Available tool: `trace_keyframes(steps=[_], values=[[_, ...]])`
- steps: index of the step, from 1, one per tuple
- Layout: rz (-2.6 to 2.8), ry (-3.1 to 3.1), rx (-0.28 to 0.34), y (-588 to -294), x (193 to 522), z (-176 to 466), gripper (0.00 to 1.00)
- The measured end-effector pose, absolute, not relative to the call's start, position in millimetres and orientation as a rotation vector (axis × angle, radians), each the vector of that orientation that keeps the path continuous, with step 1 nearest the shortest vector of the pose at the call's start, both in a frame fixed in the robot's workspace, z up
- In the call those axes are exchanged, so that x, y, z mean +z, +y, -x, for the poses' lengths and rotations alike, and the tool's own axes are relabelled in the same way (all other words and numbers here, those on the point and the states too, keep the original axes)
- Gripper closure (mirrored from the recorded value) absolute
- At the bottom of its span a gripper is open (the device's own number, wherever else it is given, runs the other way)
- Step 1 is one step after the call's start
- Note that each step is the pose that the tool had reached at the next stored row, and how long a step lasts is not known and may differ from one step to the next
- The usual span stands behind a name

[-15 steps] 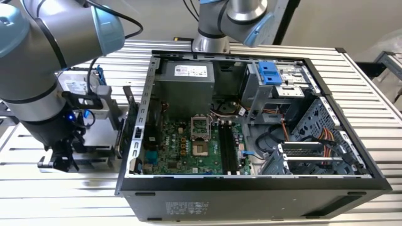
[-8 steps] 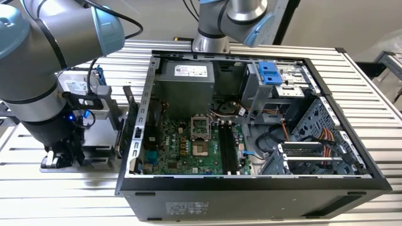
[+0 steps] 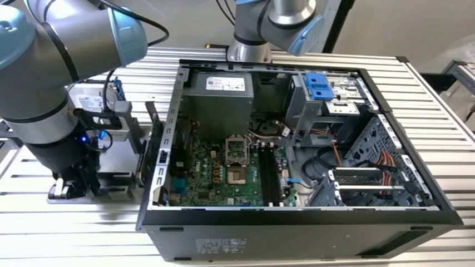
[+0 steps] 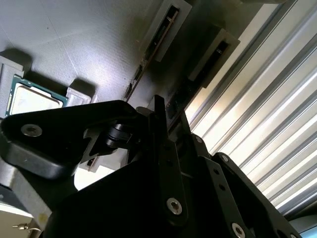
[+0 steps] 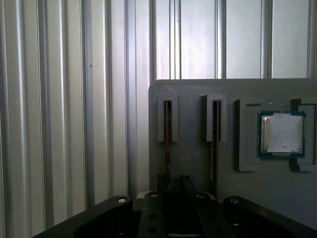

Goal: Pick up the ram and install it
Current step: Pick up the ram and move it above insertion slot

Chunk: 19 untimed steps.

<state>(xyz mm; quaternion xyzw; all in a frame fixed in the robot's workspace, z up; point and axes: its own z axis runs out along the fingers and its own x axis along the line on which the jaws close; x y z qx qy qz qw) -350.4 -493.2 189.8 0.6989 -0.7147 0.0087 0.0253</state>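
Note:
Two ram sticks stand on edge in slotted holders of a grey parts tray. In the first wrist view they show as thin dark strips, one ram directly ahead of my gripper and the other ram beside it. The second wrist view has the nearer ram running down toward the gripper. In the exterior view the gripper hangs low over the tray, at the exterior view's left of the open computer case.
A square silver processor chip sits in a tray pocket beside the ram holders. A hard drive stands behind the arm. Inside the case lie the green motherboard, its long dark memory slots and loose cables. Ribbed metal tabletop surrounds everything.

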Motion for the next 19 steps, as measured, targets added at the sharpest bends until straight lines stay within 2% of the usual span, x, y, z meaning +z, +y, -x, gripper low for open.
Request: trace_keyframes(steps=[1,2,19], values=[[-2.161,-2.210,0.027,-493.2,189.8,350.5,0.00],[-2.161,-2.210,0.027,-493.2,189.8,350.5,1.00],[-2.161,-2.210,0.027,-493.5,189.8,350.5,1.00]])
